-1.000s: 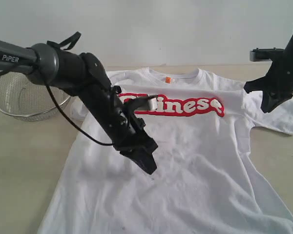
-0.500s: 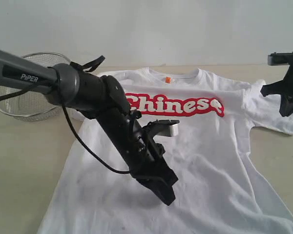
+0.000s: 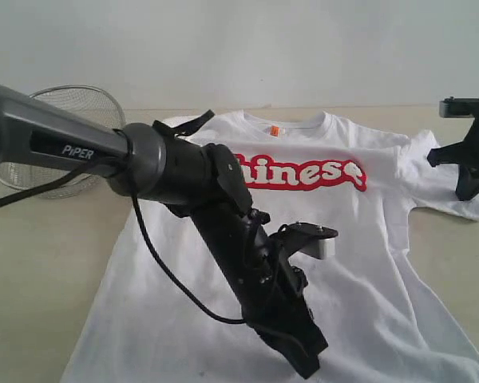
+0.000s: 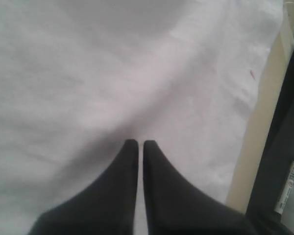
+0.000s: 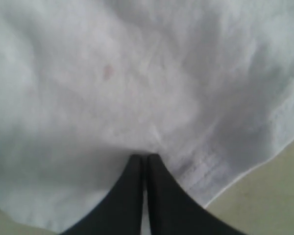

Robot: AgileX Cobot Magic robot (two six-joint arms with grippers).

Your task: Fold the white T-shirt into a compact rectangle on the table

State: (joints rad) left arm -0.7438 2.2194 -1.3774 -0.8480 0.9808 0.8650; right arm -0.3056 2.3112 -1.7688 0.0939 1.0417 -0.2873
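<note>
Exterior view: left arm (image 3: 169, 164) partly hides white T-shirt (image 3: 367, 263); wire basket (image 3: 80, 104) beside.

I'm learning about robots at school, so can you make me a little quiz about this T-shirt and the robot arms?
1. True or false: the white T-shirt is already folded up.
2. What stands on the table left of the shirt in the exterior view? A) wire-mesh basket B) plate C) box
3. Fill in: the left gripper and right gripper are both ____.
Key: 1 false; 2 A; 3 shut.
</note>
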